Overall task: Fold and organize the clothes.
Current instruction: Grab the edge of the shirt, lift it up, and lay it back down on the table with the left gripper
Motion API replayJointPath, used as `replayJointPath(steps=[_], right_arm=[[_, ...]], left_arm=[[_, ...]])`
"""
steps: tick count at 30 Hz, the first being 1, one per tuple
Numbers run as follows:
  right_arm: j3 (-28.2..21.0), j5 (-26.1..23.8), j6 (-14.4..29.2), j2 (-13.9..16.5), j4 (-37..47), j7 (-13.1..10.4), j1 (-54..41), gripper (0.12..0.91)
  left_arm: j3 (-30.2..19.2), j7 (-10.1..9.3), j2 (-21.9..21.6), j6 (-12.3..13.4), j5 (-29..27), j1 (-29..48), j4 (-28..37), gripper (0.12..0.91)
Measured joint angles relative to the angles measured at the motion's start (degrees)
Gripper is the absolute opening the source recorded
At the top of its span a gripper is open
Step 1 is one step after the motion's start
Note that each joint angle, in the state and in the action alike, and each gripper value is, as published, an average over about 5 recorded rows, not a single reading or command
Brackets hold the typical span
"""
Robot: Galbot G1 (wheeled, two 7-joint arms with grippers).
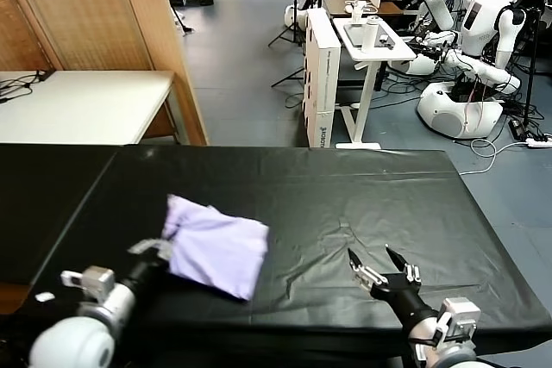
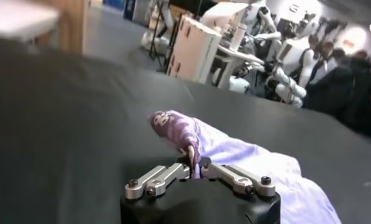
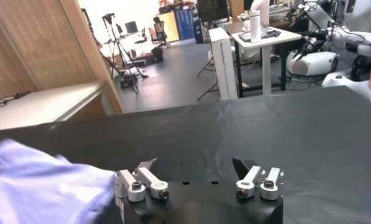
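The clothes are one lavender T-shirt (image 1: 217, 246), folded into a rough rectangle on the black table (image 1: 345, 187), left of centre. My left gripper (image 1: 164, 252) is at the shirt's left edge and shut on it; in the left wrist view its jaws (image 2: 193, 165) pinch a purple fold of the shirt (image 2: 246, 158), whose printed end (image 2: 167, 122) bunches up just beyond. My right gripper (image 1: 376, 261) stands open near the table's front right, apart from the shirt, nothing between its fingers. In the right wrist view the gripper (image 3: 194, 164) is open and the shirt (image 3: 39, 189) lies off to one side.
The black cloth has wrinkles (image 1: 362, 230) between the shirt and my right gripper. A white table (image 1: 78, 105) and a wooden partition (image 1: 129, 15) stand beyond the far left. A white stand (image 1: 371, 49) and other robots (image 1: 466, 66) stand past the far edge.
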State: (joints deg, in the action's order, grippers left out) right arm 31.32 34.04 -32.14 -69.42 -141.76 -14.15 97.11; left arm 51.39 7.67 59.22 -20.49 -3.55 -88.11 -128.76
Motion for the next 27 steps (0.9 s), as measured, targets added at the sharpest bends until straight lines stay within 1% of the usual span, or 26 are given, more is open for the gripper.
replayJointPath(steps=[3,6,8,11,15,17,19,23,25,27], right_arm=[[-0.1,0.0,0.04,-0.13,0.18,0.0,-0.07,0.907],[0.14,0.0,0.08,-0.13,0.28,0.0,-0.16,0.907],[0.41,0.01,0.11,-0.07,0.36,0.0,-0.2,0.907],[0.68,0.03,0.14,0.02,0.53,0.0,-0.24,0.907],[0.57,0.04,0.14,0.0,0.88,0.0,-0.54,0.907],[0.34,0.04,0.1,-0.11,1.0,-0.01,-0.77,0.907],[0.11,0.04,0.04,-0.27,1.06,-0.03,-0.94,0.907],[-0.09,0.01,-0.01,-0.72,1.15,-0.03,-0.9,0.907],[-0.1,-0.07,-0.02,-1.04,1.19,-0.04,-0.7,0.907],[-0.07,-0.29,-0.02,-1.39,1.14,-0.04,-0.42,0.907]], left_arm=[[-0.2,1.01,-1.57,-0.22,-8.96,-1.0,-1.09,0.196],[-3.74,1.19,-1.61,-1.56,-14.79,-2.01,-1.15,0.196],[-7.65,0.67,-1.07,-2.72,-16.23,-2.52,-0.45,0.196],[-14.69,-0.78,0.03,-4.44,-15.79,-2.92,1.47,0.196],[-23.3,-2.11,0.9,-7.72,-11.58,-2.67,3.35,0.196],[-26.49,-2.6,0.94,-9.75,-8.33,-2.17,3.48,0.196],[-28.84,-3.57,0.83,-11.98,-4.61,-1.48,3.32,0.196],[-31.72,-6.79,0.69,-16.39,5.51,0.47,2.56,0.196],[-32.79,-8.79,0.79,-17.25,11.29,1.72,2.42,0.196],[-33.86,-10.92,1.0,-16.99,16.64,3.09,2.62,0.196]])
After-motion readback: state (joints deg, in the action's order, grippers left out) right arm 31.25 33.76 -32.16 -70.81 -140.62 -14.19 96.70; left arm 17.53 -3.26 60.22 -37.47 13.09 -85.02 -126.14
